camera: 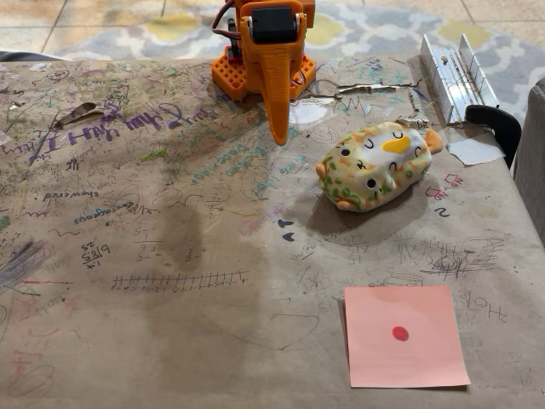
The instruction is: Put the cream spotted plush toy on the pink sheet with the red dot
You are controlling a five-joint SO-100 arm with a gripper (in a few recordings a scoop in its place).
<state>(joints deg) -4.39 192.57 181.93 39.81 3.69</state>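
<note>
The gripper, seemingly pressed together, should spread wide and straddle the cream spotted plush toy at its four o'clock.

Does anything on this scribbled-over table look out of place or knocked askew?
Nothing looks spilled or broken. The cream spotted plush toy lies at a slant on the table, apart from the pink sheet with the red dot, which lies flat and bare. The gripper points mostly forward, beside the toy, touching nothing.

Cream spotted plush toy: one
Square salmon-pink paper sheet with red dot: one
White paper scrap: one
</note>
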